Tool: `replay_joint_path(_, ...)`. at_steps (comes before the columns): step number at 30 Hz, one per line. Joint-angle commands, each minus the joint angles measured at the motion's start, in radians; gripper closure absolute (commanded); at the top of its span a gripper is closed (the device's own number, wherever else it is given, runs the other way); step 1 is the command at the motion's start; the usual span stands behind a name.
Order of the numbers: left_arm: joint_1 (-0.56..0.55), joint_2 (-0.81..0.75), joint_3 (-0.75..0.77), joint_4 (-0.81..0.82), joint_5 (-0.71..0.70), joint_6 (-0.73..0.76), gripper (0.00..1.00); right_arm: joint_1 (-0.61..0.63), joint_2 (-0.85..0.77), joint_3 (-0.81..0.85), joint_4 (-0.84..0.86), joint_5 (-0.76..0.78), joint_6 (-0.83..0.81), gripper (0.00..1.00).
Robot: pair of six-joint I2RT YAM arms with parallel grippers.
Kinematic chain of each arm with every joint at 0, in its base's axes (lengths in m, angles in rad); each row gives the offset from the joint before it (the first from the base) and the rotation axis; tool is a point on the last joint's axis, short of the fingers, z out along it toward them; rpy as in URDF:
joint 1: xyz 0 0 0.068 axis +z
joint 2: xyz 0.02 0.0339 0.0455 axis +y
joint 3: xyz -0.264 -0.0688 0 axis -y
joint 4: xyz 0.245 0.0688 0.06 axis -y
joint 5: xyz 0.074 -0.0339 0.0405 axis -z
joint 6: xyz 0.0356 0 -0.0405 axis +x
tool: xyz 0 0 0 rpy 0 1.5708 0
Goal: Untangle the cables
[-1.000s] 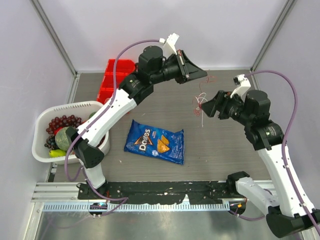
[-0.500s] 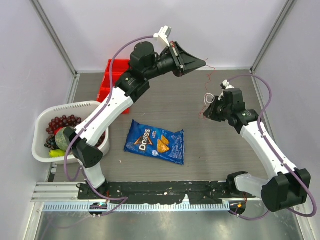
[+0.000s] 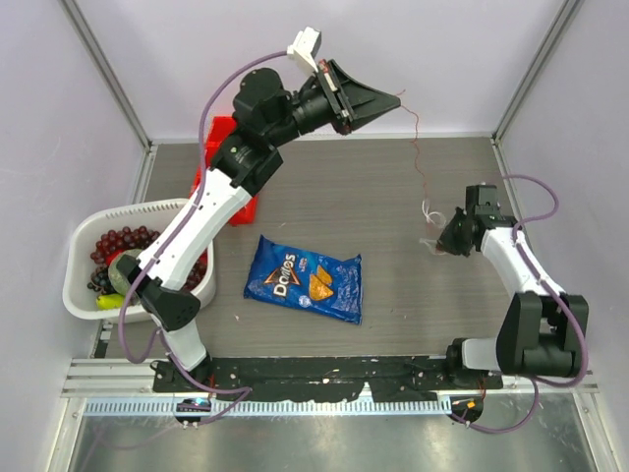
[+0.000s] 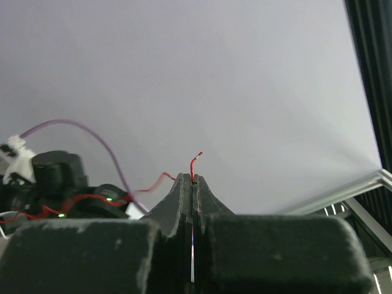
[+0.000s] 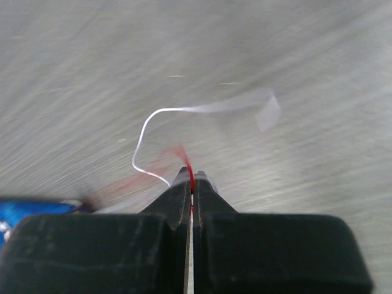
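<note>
A thin red cable (image 3: pixel 417 147) stretches through the air between my two grippers. High at the back, my left gripper (image 3: pixel 397 99) is shut on its upper end; a short red tip (image 4: pixel 195 163) sticks out past the closed left gripper (image 4: pixel 192 179). My right gripper (image 3: pixel 434 242) is low over the table at the right, shut on the red cable's lower part (image 5: pixel 189 172). A white cable (image 5: pixel 144 132) curls in the air just ahead of the right gripper (image 5: pixel 191 177), and a small white loop (image 3: pixel 429 209) shows beside it from above.
A blue chip bag (image 3: pixel 305 278) lies at the table's middle. A white basket (image 3: pixel 77 228) of grapes and fruit stands at the left edge. A red bin (image 3: pixel 218 149) sits at the back left, partly behind the left arm.
My right gripper has moved right and toward the near side and shut on the red cable. My left gripper has risen with its end, so the red cable is drawn out.
</note>
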Motion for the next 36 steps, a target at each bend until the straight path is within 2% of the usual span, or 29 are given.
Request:
replay_joint_path(1, 0.018, -0.03, 0.132, 0.03, 0.026, -0.014, 1.0, -0.066, 0.085, -0.03, -0.071, 0.055, 0.008, 0.99)
replay_joint_path(3, 0.022, -0.04, 0.181, 0.007, 0.016, 0.012, 1.0, -0.071, 0.105, -0.025, -0.088, 0.137, -0.006, 0.99)
replay_joint_path(7, 0.039, -0.064, 0.281, -0.073, -0.016, 0.098, 1.0, -0.076, 0.114, -0.016, -0.095, 0.177, -0.014, 0.99)
replay_joint_path(12, 0.062, -0.107, 0.298, -0.058, -0.043, 0.117, 1.0, -0.089, 0.159, -0.002, -0.106, 0.202, -0.019, 0.96)
replay_joint_path(16, 0.084, -0.118, 0.336, -0.052, -0.046, 0.1, 1.0, -0.099, 0.159, 0.008, -0.097, 0.164, -0.028, 0.91)
replay_joint_path(19, 0.093, -0.132, 0.336, -0.049, -0.047, 0.095, 1.0, -0.1, 0.151, 0.011, -0.1, 0.185, -0.028, 0.93)
replay_joint_path(21, 0.098, -0.145, 0.335, -0.047, -0.061, 0.103, 1.0, -0.115, 0.156, 0.012, -0.107, 0.187, -0.009, 0.99)
replay_joint_path(26, 0.131, -0.165, 0.336, -0.061, -0.061, 0.118, 1.0, -0.129, 0.133, 0.033, -0.12, 0.179, -0.031, 0.95)
replay_joint_path(28, 0.133, -0.176, 0.312, -0.085, -0.066, 0.134, 1.0, -0.129, 0.122, 0.065, -0.144, 0.194, -0.045, 0.87)
replay_joint_path(30, 0.135, -0.191, 0.274, -0.088, -0.064, 0.132, 1.0, -0.129, 0.113, 0.094, -0.172, 0.17, -0.054, 0.72)
replay_joint_path(31, 0.134, -0.196, 0.254, -0.091, -0.064, 0.129, 1.0, -0.126, 0.11, 0.108, -0.187, 0.159, -0.054, 0.57)
replay_joint_path(33, 0.136, -0.204, 0.222, -0.095, -0.063, 0.129, 1.0, -0.114, 0.095, 0.128, -0.215, 0.135, -0.049, 0.44)
replay_joint_path(36, 0.136, -0.213, 0.185, -0.087, -0.063, 0.131, 1.0, -0.097, 0.038, 0.156, -0.258, 0.124, -0.054, 0.38)
